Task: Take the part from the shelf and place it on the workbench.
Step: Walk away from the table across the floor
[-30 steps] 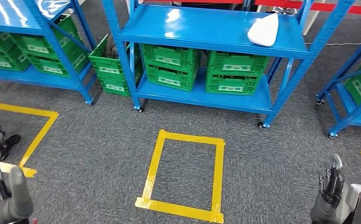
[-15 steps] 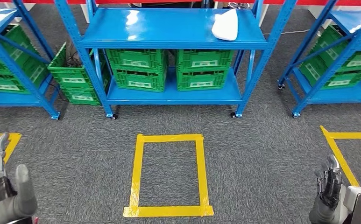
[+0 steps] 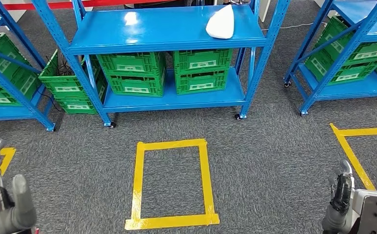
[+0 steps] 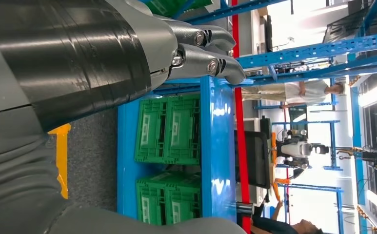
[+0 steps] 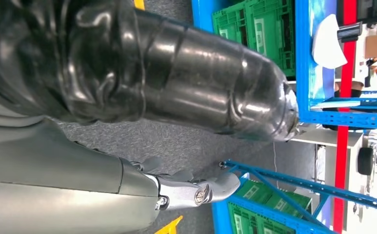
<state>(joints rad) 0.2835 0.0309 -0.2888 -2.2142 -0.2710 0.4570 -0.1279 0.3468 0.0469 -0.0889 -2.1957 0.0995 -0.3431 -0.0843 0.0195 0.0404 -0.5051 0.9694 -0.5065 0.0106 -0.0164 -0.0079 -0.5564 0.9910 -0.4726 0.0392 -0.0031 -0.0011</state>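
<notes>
part (image 3: 221, 22) wholly in view, crate labels unreadable

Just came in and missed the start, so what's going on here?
The robot stands back from a blue shelf on the carpet, handling nothing yet. A white part lies on the shelf's top level, right side, above green crates on the lower level. The left hand and right hand hang low at its sides, holding nothing. A yellow tape rectangle marks the floor between robot and shelf.

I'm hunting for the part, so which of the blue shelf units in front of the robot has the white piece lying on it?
The middle shelf unit, straight beyond the yellow floor square: the white part lies on its top shelf, toward the right end.
</notes>
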